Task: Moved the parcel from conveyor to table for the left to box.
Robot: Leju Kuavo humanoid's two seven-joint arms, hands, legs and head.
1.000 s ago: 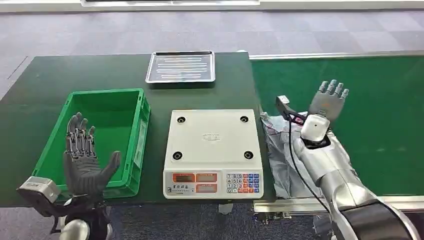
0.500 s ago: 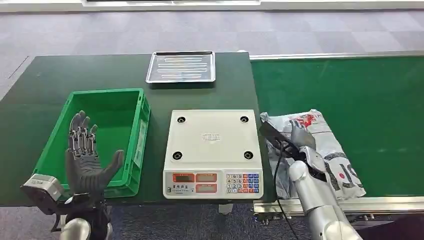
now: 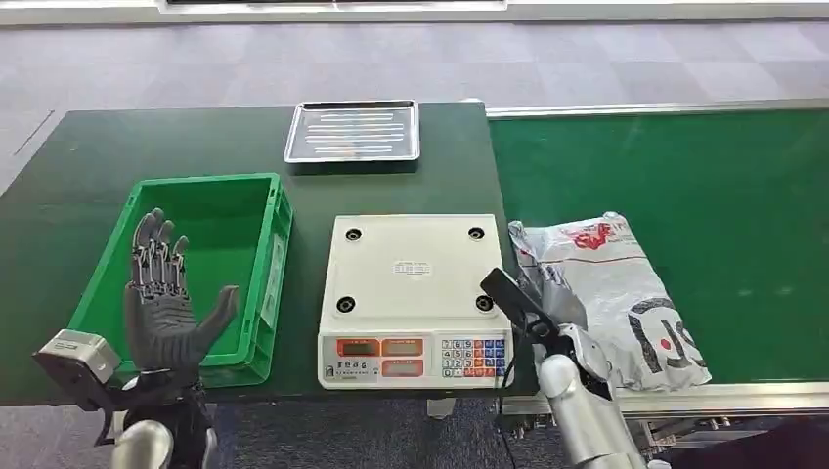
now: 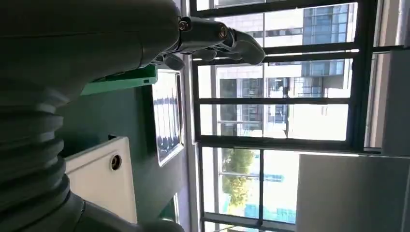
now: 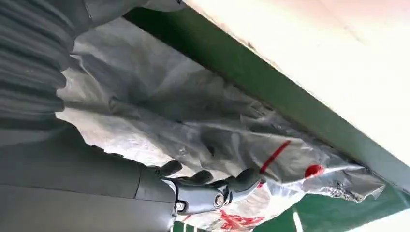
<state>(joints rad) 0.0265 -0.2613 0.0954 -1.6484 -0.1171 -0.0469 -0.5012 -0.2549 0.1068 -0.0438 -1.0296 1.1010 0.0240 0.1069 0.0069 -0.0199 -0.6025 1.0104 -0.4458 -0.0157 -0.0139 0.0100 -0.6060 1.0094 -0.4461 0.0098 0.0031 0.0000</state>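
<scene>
A grey plastic parcel [image 3: 606,283] with red and black print lies on the green conveyor belt [image 3: 684,166], just right of the scale. My right hand [image 3: 557,308] is low at the parcel's left edge, between it and the scale. In the right wrist view its fingers [image 5: 203,188] lie stretched along the crinkled parcel [image 5: 193,121], touching it without closing on it. My left hand [image 3: 161,308] stands raised and open, fingers spread, above the front of the green box [image 3: 264,254]. The left wrist view shows that hand [image 4: 212,41] holding nothing.
A white scale [image 3: 415,283] with a keypad sits mid-table, between the box and the belt. A metal tray [image 3: 354,130] lies at the back of the dark green table [image 3: 98,156]. The belt's metal frame [image 3: 587,399] runs along the near edge.
My right arm has drawn back from above the belt, and the hand has come down to the parcel's left edge by the scale, uncovering the parcel. The left hand has barely moved.
</scene>
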